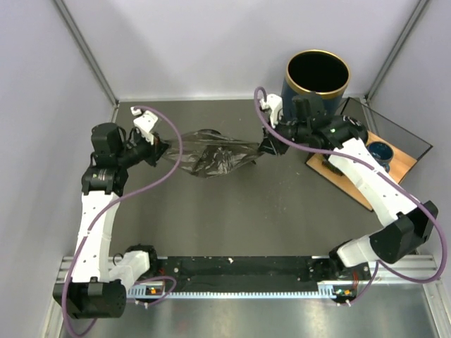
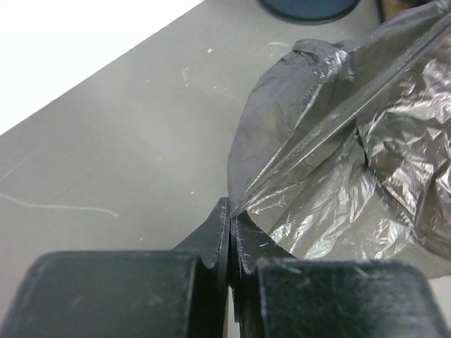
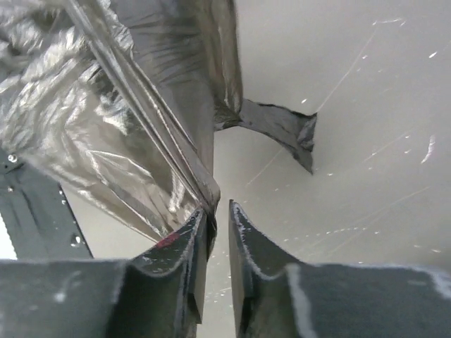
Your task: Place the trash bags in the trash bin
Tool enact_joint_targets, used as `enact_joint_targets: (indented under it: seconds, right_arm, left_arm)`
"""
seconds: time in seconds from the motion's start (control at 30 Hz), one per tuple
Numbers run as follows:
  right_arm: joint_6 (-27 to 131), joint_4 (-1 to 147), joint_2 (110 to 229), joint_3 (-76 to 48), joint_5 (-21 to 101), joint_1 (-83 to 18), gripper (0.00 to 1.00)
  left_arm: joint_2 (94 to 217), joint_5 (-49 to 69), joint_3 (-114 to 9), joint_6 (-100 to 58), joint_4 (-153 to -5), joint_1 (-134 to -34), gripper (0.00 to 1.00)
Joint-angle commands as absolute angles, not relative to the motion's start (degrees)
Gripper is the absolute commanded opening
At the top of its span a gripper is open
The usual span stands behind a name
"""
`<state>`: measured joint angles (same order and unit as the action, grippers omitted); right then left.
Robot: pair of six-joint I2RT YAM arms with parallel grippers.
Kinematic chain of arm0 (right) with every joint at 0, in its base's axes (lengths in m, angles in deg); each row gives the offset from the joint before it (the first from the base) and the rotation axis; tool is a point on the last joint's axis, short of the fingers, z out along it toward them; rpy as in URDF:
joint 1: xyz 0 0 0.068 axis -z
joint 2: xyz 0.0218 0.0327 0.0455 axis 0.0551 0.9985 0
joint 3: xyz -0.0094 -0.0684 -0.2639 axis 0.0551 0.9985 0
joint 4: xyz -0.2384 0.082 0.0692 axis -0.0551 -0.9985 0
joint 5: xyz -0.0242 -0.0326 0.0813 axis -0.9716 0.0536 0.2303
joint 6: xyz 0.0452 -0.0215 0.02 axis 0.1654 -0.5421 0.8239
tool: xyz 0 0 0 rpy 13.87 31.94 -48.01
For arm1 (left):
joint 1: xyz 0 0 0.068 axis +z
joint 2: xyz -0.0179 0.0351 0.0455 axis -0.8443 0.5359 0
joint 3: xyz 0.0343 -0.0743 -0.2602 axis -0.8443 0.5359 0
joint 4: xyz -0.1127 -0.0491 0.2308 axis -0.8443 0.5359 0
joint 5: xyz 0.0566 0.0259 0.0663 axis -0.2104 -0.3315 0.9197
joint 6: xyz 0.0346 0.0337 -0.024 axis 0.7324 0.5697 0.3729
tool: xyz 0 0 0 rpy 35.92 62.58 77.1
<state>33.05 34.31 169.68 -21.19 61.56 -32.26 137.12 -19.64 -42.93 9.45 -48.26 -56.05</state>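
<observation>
The black glossy trash bag (image 1: 211, 155) hangs stretched above the table between both grippers. My left gripper (image 1: 163, 150) is shut on its left end; in the left wrist view the film (image 2: 338, 155) fans out from the closed tips (image 2: 230, 211). My right gripper (image 1: 266, 148) is at the bag's right end. In the right wrist view its jaws (image 3: 220, 211) stand a narrow gap apart, and the film (image 3: 106, 105) lies against the tip of the left finger (image 3: 190, 239). The navy trash bin (image 1: 292, 95), gold-rimmed, stands upright at the back right, just behind the right gripper.
A wooden board (image 1: 352, 179) at the right holds a small blue mug (image 1: 380, 151). A dark flat panel (image 1: 398, 130) lies behind it. Grey walls close in the table on the left, back and right. A flap of bag (image 3: 282, 127) hangs loose below the right gripper.
</observation>
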Motion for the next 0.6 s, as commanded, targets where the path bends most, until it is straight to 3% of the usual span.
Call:
enact_joint_targets:
  seconds: [0.0,0.07,0.1,0.2,0.3,0.57]
  right_arm:
    - [38.0,31.6,173.5,-32.2,64.1,-29.6,0.39]
    - [50.5,33.3,175.1,-33.6,74.0,-29.5,0.5]
    - [55.3,35.0,175.4,-32.6,76.5,-29.5,0.68]
    - [71.4,45.0,174.0,-23.1,82.1,-29.9,0.81]
    - [78.0,48.6,172.4,-14.9,82.7,-30.1,0.85]
    - [57.8,49.3,163.1,-9.7,71.0,-34.3,0.91]
  left_arm:
    - [136.5,-31.5,-45.1,1.3,-52.5,-55.5,0.0]
    - [136.4,-34.2,-42.6,-12.8,-57.8,-55.9,0.0]
    - [136.0,-34.1,-41.1,-17.0,-60.6,-55.9,0.0]
    - [132.5,-31.8,-35.5,-29.4,-70.1,-55.9,0.0]
    - [131.2,-30.8,-33.6,-35.7,-72.6,-55.9,0.0]
    - [132.7,-30.9,-35.5,-36.5,-70.5,-56.1,0.0]
